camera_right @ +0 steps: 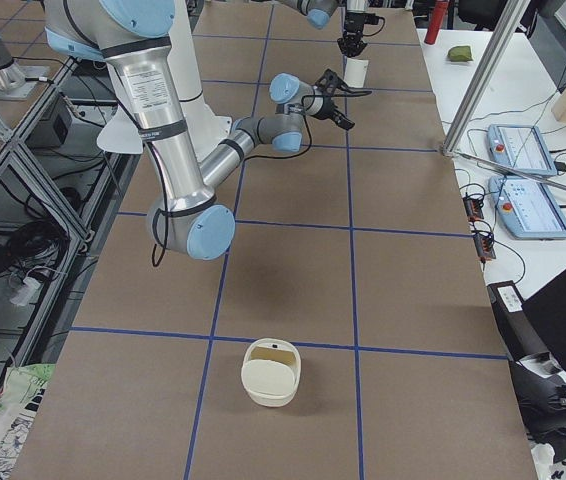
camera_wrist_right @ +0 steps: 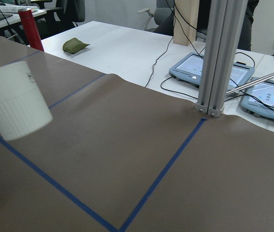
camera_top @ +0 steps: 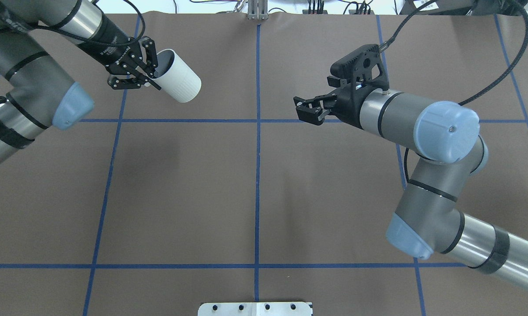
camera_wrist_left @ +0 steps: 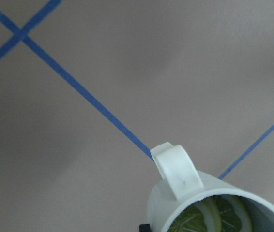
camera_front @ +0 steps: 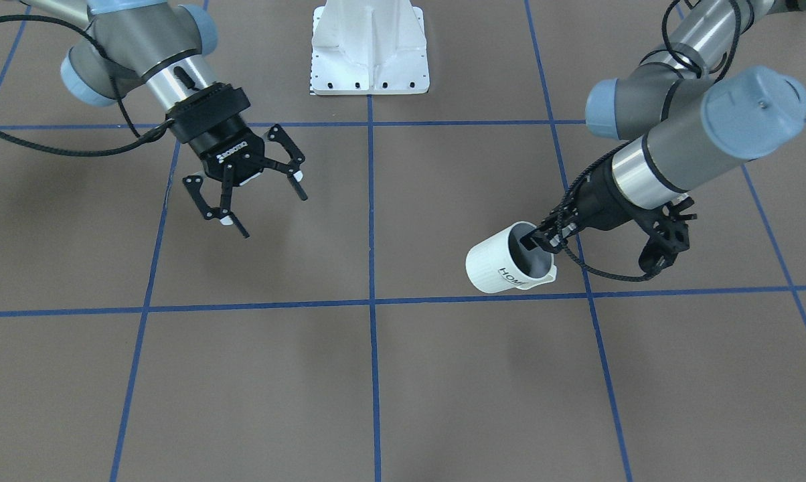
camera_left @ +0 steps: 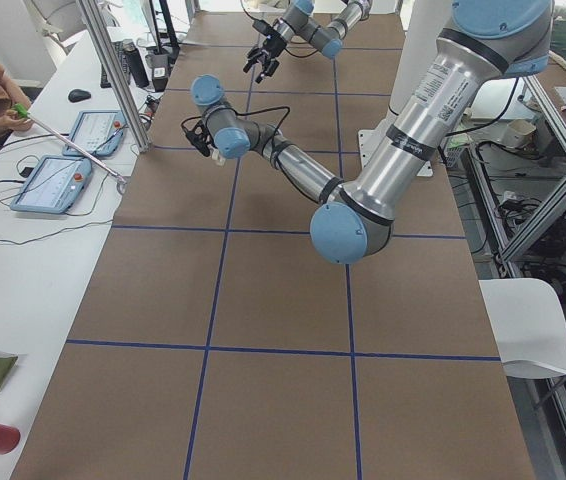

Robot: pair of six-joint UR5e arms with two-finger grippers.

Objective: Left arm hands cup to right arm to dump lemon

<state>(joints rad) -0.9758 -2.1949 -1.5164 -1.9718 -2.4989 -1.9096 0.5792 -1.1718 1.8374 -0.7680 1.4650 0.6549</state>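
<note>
You have two arms over the brown table (camera_front: pixel 443 375), and two claws. There is one cup (camera_front: pixel 500 264). It holds lemon slices (camera_wrist_left: pixel 209 215); you can count at least two, overlapping, in the left wrist view.

The left gripper (camera_front: pixel 540 241) is clamped on the cup's wall at the rim, with one finger down inside the grey interior and the other outside. It holds the cup in the air over the robot's left side of the table, well away from the base. The cup is tipped steeply onto its side, so that its mouth faces the claw and its bottom points toward the table's middle. The "HOME" lettering shows on the side that faces away from you.

The right gripper (camera_front: pixel 269 207) hangs above its own side, well apart from the cup. Its fingers are spread wide and touch nothing, and nothing sits between the white pads (camera_front: pixel 298 175).

One white base plate (camera_front: pixel 369 47) stands at the robot's edge. One white tub (camera_right: pixel 271 372) sits at the table's right end.
</note>
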